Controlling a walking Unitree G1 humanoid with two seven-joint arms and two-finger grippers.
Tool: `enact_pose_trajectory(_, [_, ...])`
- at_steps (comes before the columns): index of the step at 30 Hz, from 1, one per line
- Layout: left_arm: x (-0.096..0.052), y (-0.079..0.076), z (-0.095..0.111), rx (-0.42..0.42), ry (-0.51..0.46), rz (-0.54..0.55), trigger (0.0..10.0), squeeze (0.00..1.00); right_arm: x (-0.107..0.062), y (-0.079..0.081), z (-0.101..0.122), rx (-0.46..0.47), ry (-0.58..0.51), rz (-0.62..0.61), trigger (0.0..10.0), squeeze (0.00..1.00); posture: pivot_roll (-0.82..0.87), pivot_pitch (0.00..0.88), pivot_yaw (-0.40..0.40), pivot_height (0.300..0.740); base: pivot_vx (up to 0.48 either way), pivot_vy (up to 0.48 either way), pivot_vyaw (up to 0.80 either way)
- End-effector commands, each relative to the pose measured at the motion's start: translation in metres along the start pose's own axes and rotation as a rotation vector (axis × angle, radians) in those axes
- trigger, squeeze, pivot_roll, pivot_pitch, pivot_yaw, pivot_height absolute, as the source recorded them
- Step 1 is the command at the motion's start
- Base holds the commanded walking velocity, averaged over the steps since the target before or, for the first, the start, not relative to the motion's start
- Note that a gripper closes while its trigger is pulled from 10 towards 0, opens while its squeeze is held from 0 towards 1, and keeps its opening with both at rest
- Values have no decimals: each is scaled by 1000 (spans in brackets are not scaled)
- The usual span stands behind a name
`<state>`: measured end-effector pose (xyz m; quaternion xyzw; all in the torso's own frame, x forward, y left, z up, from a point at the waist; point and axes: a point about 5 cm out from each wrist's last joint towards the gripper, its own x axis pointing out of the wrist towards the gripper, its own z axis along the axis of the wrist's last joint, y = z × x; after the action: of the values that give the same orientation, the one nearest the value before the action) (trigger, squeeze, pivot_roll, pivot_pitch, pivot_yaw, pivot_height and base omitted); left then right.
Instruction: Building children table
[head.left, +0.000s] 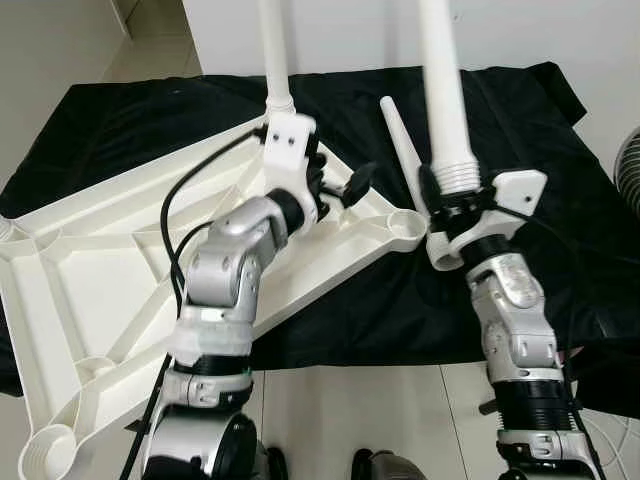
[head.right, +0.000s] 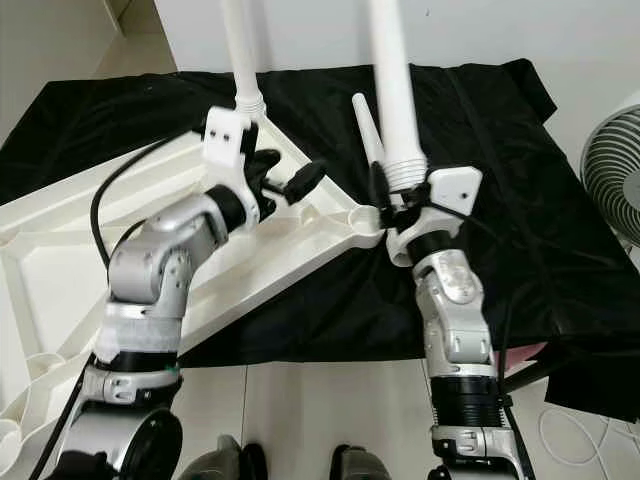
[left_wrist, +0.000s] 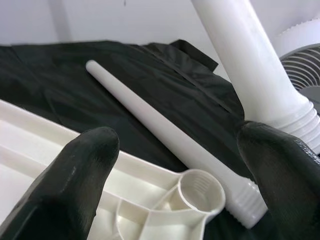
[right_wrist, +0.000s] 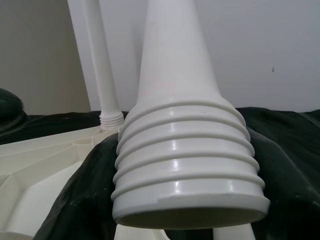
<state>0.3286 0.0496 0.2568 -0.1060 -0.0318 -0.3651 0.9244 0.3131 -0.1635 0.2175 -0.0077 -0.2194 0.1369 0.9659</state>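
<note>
I see a black cloth (head.left: 520, 130) spread over the work surface, wrinkled, its front edge hanging down. A white fan (head.right: 612, 170) with a ribbed grille stands at the right, just beside the cloth. Pale tiled floor (head.left: 400, 420) below, white wall (head.right: 480, 30) behind.

Left arm bent up over the tabletop (head.left: 120, 250), left gripper (head.left: 335, 185) hovering near its corner socket with both black fingers (left_wrist: 75, 185) spread wide, nothing between them. Right arm reaching straight up just beside that same corner, right gripper (head.left: 452, 205) clamped around the threaded end of a leg (right_wrist: 185, 165), held upright.
</note>
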Motion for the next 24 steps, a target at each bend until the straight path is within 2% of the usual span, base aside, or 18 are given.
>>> enact_pose_trajectory(1, [7, -10, 0, -63, -5, -38, 10000, 0, -1, 3, 2, 2, -28, 11, 10000, 0, -103, 107, 44, 740, 0, 0, 0])
enact_pose_trajectory(3, [7, -9, 3, -94, -10, -54, 10000, 0, -1, 6, 1, 4, -27, 28, 10000, 0, -103, 107, 44, 740, 0, 0, 0])
enact_pose_trajectory(6, [8, -8, 12, -188, -5, -113, 10000, 0, -2, 13, -1, 2, -37, 75, 10000, 0, -102, 108, 47, 740, 0, 0, 0])
enact_pose_trajectory(9, [8, -7, 15, -227, 3, -136, 10000, 0, -4, 16, -2, -9, -40, 102, 10000, 0, -104, 112, 52, 740, 0, 0, 0])
enact_pose_trajectory(15, [8, -10, 17, -249, 8, -158, 10000, 0, -7, 21, -3, -32, -43, 132, 10000, 0, -108, 113, 54, 740, 0, 0, 0])
enact_pose_trajectory(16, [11, -15, 19, -291, 14, -178, 10000, 0, -10, 25, -3, -51, -49, 162, 10000, 0, -112, 118, 52, 740, 0, 0, 0])
enact_pose_trajectory(24, [22, -19, 28, -318, 19, -196, 10000, 0, -13, 39, -4, -62, -59, 230, 10000, 0, -129, 101, 59, 740, 0, 0, 0])
